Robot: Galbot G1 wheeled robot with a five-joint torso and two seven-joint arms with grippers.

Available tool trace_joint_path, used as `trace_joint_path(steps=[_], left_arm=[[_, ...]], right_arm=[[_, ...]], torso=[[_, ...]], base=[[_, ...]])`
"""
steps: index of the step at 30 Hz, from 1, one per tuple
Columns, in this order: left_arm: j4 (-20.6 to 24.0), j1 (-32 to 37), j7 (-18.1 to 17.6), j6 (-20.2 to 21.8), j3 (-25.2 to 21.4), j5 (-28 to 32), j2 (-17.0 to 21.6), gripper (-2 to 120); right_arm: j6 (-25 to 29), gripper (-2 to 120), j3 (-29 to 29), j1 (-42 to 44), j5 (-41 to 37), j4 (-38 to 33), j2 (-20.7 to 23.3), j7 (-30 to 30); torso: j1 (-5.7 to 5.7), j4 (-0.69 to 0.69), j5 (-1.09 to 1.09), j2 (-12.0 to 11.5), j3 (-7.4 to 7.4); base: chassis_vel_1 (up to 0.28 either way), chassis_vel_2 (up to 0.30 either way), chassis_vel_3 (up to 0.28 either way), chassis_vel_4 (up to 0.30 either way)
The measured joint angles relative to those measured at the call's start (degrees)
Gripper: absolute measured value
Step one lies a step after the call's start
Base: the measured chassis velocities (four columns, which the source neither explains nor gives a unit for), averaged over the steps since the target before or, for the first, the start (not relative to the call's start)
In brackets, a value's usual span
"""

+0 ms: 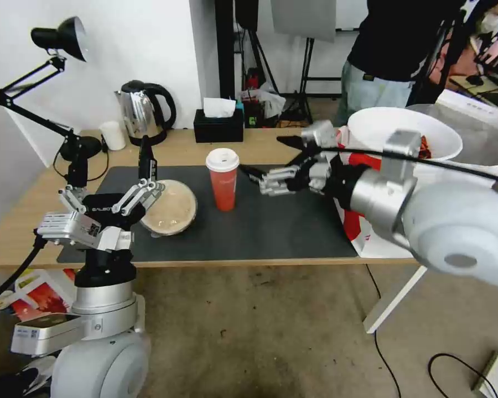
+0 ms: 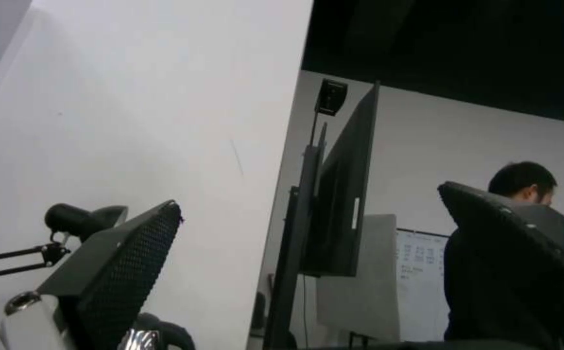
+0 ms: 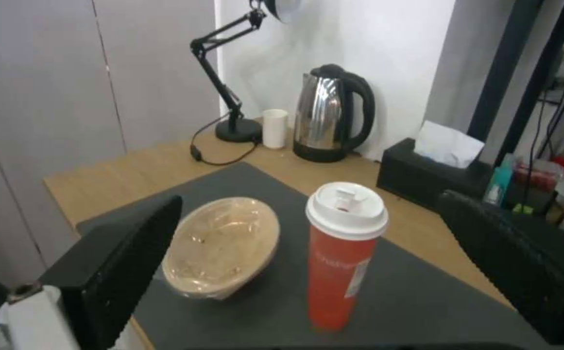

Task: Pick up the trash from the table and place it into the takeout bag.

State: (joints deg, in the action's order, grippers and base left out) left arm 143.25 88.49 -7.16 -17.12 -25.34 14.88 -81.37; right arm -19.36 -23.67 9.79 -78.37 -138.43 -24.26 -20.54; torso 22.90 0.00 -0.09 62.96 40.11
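Mat (image 1: 271, 221) is my landmark: a big dark grey sheet on the light wood table (image 1: 27, 221). I see bare mat all around the red cup (image 1: 223, 179), which stands upright near the mat's middle with a white lid. The round beige bowl (image 1: 171, 209) sits toward the mat's left end, tilted, its clear top shiny. It is close to the mat's front edge. My left gripper (image 1: 144, 166) hovers over the mat's left end, just beside that bowl, fingers spread wide and holding nothing. My right gripper (image 1: 265, 160) hangs over the mat to the right of the cup, also spread wide and empty. The red and white takeout bag (image 1: 365, 232) stands at the mat's right end. The white bowl of red shells (image 1: 409, 130) rests on top of it.
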Motion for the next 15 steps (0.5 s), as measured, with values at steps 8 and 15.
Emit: trace_joint_path(steps=[8,15], left_arm=[[0.0,0.07,0.0,-0.02,-0.16,-0.05,-0.17,100],[0.0,0.26,0.0,-0.04,-0.12,-0.35,-0.34,100]], right_arm=[[3.95,100,6.87,13.3,11.56,-1.99,-2.22,-2.75],[6.29,100,17.44,28.81,20.87,-4.11,-5.73,-1.69]], torso=[[0.01,0.01,0.0,0.0,0.01],[0.0,-0.01,0.02,0.0,0.01]], base=[[0.0,0.0,0.0,0.0],[0.0,0.0,0.0,0.0]])
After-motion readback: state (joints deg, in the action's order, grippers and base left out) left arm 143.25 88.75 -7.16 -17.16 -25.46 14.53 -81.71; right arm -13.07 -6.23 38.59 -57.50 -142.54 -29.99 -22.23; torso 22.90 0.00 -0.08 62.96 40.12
